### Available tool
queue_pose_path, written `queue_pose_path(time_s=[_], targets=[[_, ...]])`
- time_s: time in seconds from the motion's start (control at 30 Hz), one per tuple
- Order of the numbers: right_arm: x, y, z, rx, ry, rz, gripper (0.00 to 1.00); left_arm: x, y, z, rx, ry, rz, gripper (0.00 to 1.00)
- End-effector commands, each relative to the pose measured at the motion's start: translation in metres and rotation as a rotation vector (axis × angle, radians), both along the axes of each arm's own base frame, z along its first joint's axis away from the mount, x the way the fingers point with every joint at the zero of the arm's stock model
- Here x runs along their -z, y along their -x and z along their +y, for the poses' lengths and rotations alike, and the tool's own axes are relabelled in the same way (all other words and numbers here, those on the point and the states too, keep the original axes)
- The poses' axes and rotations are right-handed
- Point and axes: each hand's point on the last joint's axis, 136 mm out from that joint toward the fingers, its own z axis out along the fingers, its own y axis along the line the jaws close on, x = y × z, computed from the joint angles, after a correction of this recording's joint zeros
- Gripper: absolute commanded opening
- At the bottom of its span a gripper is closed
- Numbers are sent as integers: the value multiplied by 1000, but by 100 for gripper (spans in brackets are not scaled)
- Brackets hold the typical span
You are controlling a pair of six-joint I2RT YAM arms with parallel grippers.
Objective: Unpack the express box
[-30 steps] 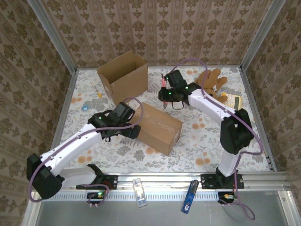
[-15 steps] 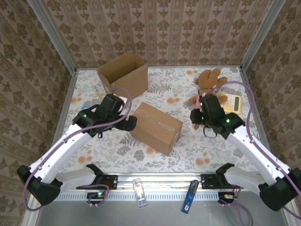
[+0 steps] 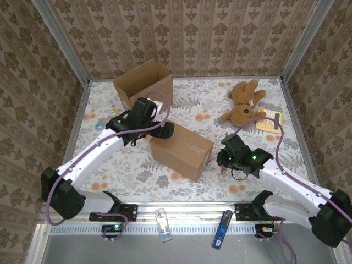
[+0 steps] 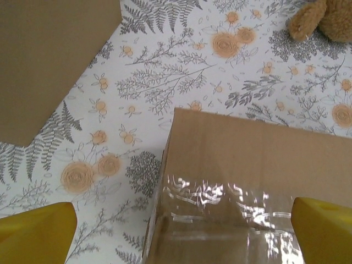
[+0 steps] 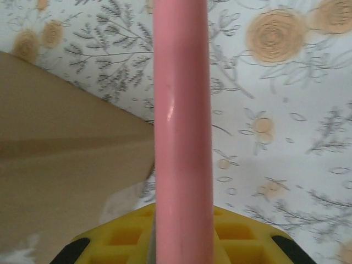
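Step in hand (my reading): slitting the tape, contents not yet reached. The sealed express box [image 3: 181, 149] lies shut at the middle of the floral table [image 3: 181, 190].

Left gripper [image 4: 181, 235]: fingers spread wide, holding nothing, straddling the box's far-left end above the glossy tape [image 4: 220, 201].

Right gripper [image 5: 181, 234]: clamped on a pink tool [image 5: 181, 110] (likely a cutter; its tip is not visible), just beside the box's right corner.

Next move calls for steadying the left end and bringing the tool's tip onto the tape seam.

Room: bare tabletop right of the box. The open carton [image 3: 144, 85] stands near the left gripper. The teddy bear [image 3: 243, 103] and calculator [image 3: 268, 122] lie close together.
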Motion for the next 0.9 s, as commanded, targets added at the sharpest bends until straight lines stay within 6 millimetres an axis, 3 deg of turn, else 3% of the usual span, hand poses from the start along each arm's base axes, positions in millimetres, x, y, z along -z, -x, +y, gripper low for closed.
queue_pose_path(time_s=[0.0,0.2,0.5,0.87], targets=[[-6,-13,23,35,-88,-28,0,-8,-13,-6,17,21,-65,100],[-12,-27,39,23,-109,-49,0,9,-11,-9,37,22,-52,100],[-19,-47,52,-8,-73,-63,0,34,-6,6,-8,2,-37,100],[-15,-46,50,-17,-62,-63,0,49,-6,11,-73,72,-57,100]])
